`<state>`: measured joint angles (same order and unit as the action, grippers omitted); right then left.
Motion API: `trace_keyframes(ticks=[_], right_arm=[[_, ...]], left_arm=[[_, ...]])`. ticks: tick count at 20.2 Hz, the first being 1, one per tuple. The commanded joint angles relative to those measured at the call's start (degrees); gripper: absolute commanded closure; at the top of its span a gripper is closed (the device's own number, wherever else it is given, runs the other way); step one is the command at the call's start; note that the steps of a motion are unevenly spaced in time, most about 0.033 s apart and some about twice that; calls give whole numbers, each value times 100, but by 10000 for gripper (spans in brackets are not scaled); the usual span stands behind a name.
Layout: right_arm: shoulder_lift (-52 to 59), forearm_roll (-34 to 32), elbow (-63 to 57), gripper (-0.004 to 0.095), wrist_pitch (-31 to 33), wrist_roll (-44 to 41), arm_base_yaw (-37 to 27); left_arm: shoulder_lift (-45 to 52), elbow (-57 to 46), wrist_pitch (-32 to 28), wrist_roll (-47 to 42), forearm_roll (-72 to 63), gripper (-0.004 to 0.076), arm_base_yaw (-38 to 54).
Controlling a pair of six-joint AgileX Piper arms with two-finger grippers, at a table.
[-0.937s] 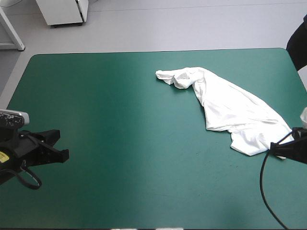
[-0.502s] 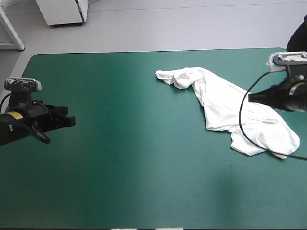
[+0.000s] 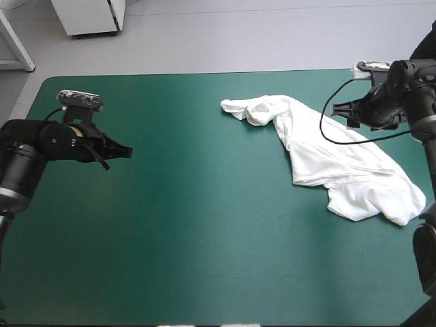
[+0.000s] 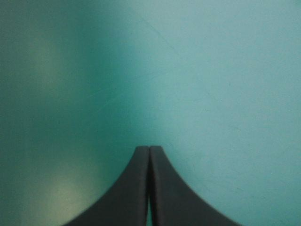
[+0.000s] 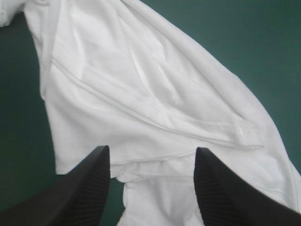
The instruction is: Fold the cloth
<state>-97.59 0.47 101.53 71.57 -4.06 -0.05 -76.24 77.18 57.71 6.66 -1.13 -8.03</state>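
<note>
The T-shirt is lying crumpled on the teal-green cover. Your right gripper is hovering over it, fingers spread; you should be aiming for its seamed edge, pinching one layer only. Your left gripper, fingers pressed together, is waiting well apart from the T-shirt.

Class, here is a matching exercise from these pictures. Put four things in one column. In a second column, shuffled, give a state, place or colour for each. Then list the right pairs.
Column one
1. left gripper
2. right gripper
3. T-shirt
4. table cover

Column two
A. white and rumpled, lying on the table's right half
B. jaws open, with white cloth under and ahead of them
C. teal-green
D. jaws shut, with only bare cover ahead of them

Pairs: 1-D, 2-B, 3-A, 4-C.
</note>
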Motion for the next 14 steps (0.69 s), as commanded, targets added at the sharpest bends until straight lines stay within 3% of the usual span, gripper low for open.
trace_keyframes(ticks=[1, 3, 14], right_arm=[[-122, 252, 193, 390, -73, 121, -205], [-469, 282, 193, 390, -210, 178, -205], [-2051, 574, 193, 390, -547, 253, -151]], left_arm=[[-86, 205, -544, -363, 252, 746, -342], [-270, 205, -803, -371, -90, 746, -356], [-529, 205, -806, -371, -114, 746, -356]])
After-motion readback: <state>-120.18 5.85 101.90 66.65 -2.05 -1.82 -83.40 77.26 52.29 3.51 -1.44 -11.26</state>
